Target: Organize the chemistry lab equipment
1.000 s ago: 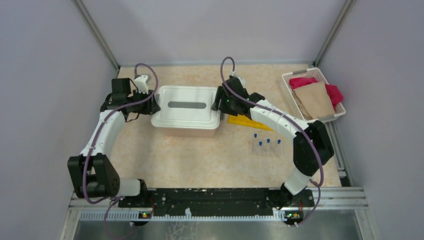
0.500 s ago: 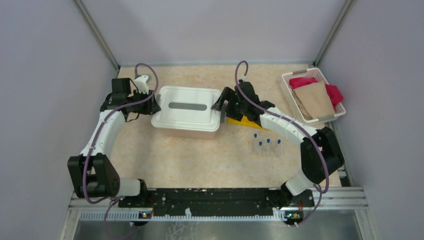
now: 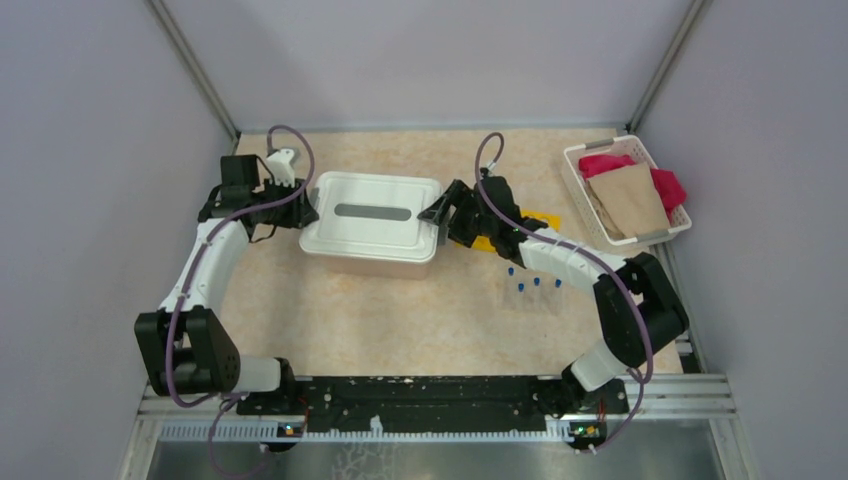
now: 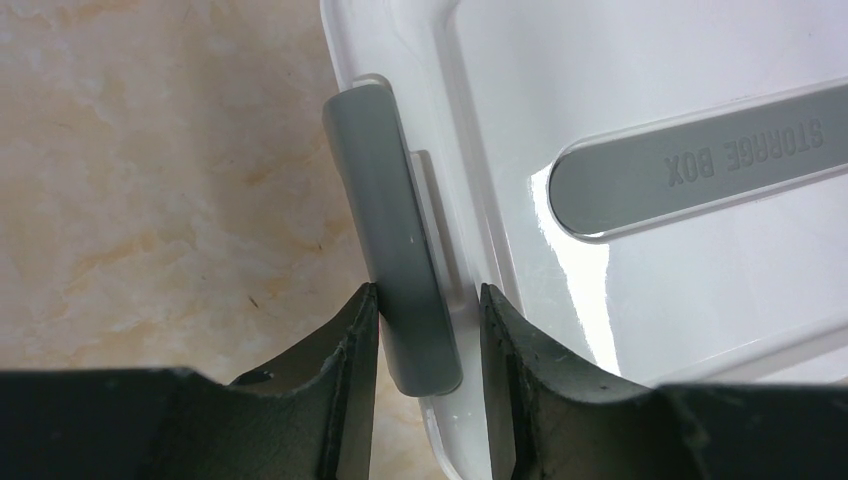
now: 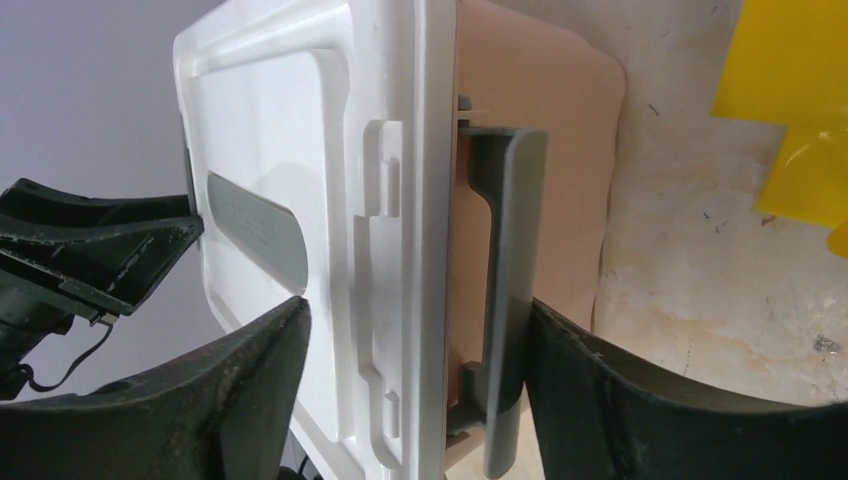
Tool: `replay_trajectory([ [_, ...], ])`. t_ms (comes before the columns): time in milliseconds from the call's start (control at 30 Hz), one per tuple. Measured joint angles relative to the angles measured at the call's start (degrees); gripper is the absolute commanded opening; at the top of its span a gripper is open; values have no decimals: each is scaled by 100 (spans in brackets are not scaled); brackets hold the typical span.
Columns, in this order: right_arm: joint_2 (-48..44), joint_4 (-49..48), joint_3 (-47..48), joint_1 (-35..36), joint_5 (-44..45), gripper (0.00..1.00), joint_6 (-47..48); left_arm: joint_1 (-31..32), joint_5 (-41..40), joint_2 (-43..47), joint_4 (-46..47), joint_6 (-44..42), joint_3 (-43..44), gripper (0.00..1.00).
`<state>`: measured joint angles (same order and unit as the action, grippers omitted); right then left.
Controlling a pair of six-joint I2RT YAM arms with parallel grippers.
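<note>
Rack [image 3: 515,228] beside right gripper [image 3: 436,215]

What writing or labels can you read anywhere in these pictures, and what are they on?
"STORAGE BOX": raised letters on the grey strip set in the white box lid, seen upside down in the left wrist view.
The same strip in the top and right wrist views is too small or angled to read.
No other text is visible.
</note>
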<state>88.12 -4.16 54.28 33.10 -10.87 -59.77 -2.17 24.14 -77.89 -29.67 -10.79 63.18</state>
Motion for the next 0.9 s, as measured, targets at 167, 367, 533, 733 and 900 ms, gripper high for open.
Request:
replay_trajectory([
  [167, -22, -129, -42, -2, 9, 57, -101, -61, -61, -2, -4, -44, 48, 33],
  [367, -210, 96, -55, -2, 94, 52, -85, -61, -72, -2, 0, -87, 79, 32],
  [533, -219, 612, 269, 15, 118, 52, 179, -59, -61, -2, 0, -87, 83, 32],
  [733, -37, 1421, 870, 133, 304, 53, 610, -61, -55, -2, -7, -83, 83, 31],
  [900, 249, 2094, 1427, 282, 511, 50, 992, -61, -66, -2, -4, -90, 83, 30],
])
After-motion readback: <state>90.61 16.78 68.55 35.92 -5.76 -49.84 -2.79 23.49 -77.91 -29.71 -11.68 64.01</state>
